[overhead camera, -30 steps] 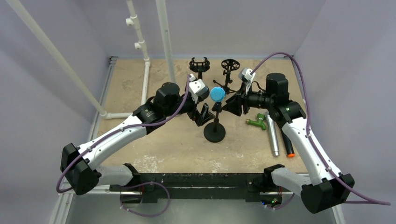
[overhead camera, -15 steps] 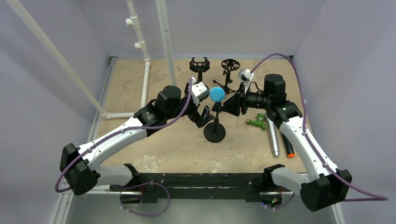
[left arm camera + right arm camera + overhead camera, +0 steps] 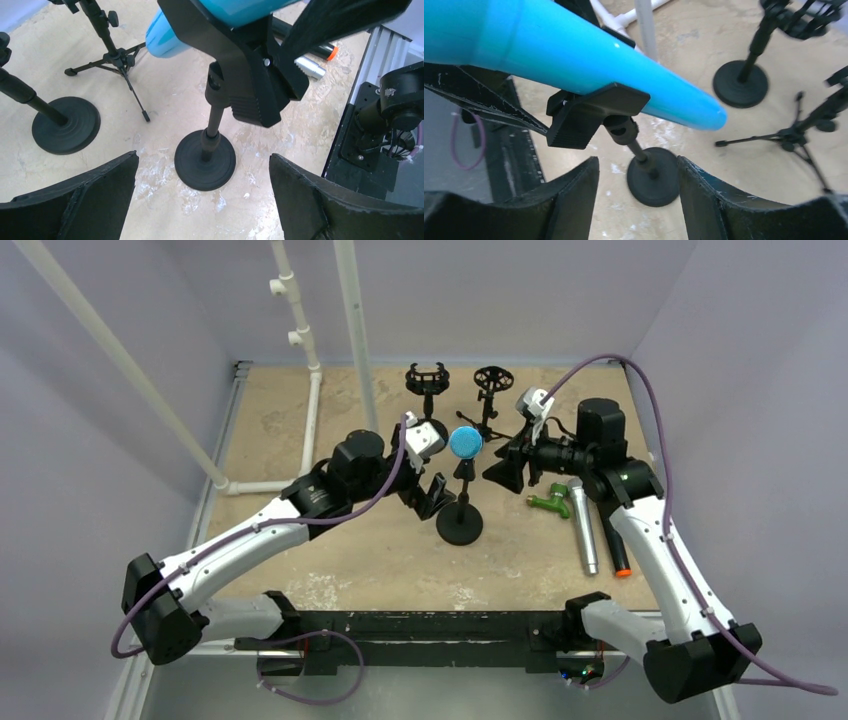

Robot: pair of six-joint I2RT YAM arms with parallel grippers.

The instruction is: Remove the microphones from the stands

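Microphone (image 3: 465, 442) not yet off: blue body sits tilted in black clip (image 3: 250, 75) atop round-base stand (image 3: 460, 525), mid-table. My left gripper (image 3: 430, 490) just left of stand post, fingers spread wide, holding nothing. My right gripper (image 3: 505, 468) just right of mic, fingers parted less wide, empty too; mic sits above gap, not between them. Done, I judge: approach from both sides. Left: grip mic body, pull from clip. Beyond: round-base spare stand (image 3: 428, 380), tripod stand (image 3: 492, 380).

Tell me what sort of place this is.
Probably a lab robot test cell: plain purple walls box in a worn board table, left arm and right arm are bolted at its near edge, and odd props lie about, like a green tap.
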